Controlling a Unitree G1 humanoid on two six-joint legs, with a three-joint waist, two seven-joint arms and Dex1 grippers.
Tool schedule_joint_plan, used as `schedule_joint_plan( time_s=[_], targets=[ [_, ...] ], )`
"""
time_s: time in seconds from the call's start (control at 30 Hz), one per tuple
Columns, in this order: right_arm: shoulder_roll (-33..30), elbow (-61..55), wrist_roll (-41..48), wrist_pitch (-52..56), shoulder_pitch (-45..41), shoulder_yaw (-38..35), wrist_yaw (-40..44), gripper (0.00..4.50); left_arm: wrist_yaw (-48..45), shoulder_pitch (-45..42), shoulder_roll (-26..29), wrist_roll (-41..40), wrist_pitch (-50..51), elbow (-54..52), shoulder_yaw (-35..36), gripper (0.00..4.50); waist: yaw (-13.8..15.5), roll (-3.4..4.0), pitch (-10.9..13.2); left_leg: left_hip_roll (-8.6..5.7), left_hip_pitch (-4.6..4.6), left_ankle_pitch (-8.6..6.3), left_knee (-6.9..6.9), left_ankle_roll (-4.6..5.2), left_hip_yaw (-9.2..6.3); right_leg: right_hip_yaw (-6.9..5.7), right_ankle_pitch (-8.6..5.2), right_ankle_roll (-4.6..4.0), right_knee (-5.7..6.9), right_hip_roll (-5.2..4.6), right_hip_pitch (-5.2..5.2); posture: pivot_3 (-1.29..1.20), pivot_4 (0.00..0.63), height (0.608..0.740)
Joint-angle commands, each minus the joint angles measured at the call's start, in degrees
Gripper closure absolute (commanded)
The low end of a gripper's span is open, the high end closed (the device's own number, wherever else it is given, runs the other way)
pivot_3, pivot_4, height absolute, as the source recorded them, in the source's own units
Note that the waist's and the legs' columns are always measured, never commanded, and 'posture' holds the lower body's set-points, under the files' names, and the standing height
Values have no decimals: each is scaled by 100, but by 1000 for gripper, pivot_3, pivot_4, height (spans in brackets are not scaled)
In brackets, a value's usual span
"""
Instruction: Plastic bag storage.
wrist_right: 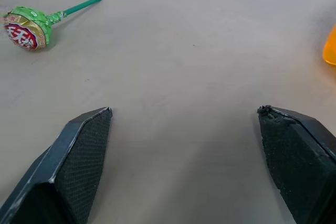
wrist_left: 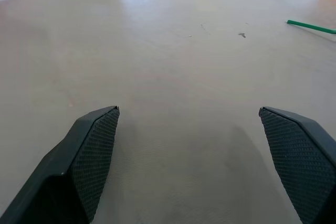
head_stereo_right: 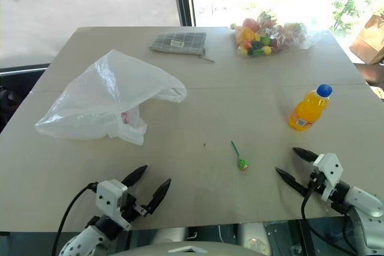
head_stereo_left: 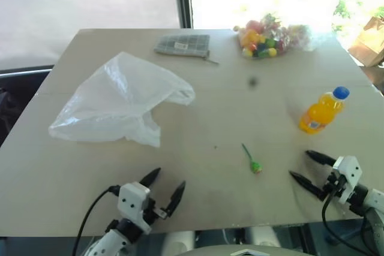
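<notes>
**Plastic bag lies loose on the worktop, both pincers spread and empty**

The plastic bag (head_stereo_left: 120, 101) lies crumpled on the left half of the worktop (head_stereo_left: 216, 118), with nothing gripping it. The left pincer (head_stereo_left: 164, 187) rests at the near edge, well apart from the bag, which sits beyond it and slightly to its left; its fingers are spread wide with nothing between them. The right pincer (head_stereo_left: 306, 166) is at the near right edge, likewise released and empty, far from the bag. Between the pincers lies a green lollipop (head_stereo_left: 254, 163). An orange drink bottle (head_stereo_left: 323, 110) stands just beyond the right pincer. At the far edge, a clear bag holds colourful toy fruit and vegetables, beside a grey checked pouch (head_stereo_left: 183, 45).
</notes>
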Motion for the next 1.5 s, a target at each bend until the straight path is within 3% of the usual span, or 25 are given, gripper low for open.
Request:
schedule_joint_plan(
  time_s=[0.03,0.27,0.4,0.67,1.17,1.27,1.5],
  targets=[
    [47,-684,134,253,98,148,-21,0,38,6,6,-240,-130,-255,358,62,-2,-3,2,0,-1,0,0,0,0,0,0,0,0,0,0,0,150,740],
    [-57,-1945,505,1154,-228,603,31,0,685,-115,-293,136,-215,-1006,674,62,-10,-16,30,1,-4,0,6,0,4,3,1,0,7,-2,-3,0,150,740],
    [-15,-2283,583,1439,-495,781,-37,0,1199,-747,-482,626,212,-1120,472,62,89,-24,40,-6,-7,1,10,1,-3,-5,1,0,7,9,-2,0,150,740],
    [51,-2104,438,1444,-845,1034,65,0,1614,-1203,-798,1113,565,-1201,-31,62,120,-32,44,-8,-14,12,17,29,0,-1,3,0,9,19,3,0,150,740],
    [28,-2228,929,1800,-1511,1211,545,0,2104,-1139,-1263,1272,113,-1349,-68,62,120,-34,45,-5,-14,13,30,29,-3,-2,3,0,16,23,6,0,150,740],
    [67,-2246,997,1881,-1682,1238,601,0,2200,-1215,-1349,1260,71,-1328,-22,833,120,-34,45,-5,-14,13,31,29,-4,-3,3,0,16,24,6,0,150,740],
    [230,-2201,949,1923,-1964,1355,568,0,2257,-1360,-1339,1261,58,-1306,63,3993,120,-34,46,-5,-15,13,36,29,-5,-4,3,0,19,27,8,0,150,740]
  ],
)
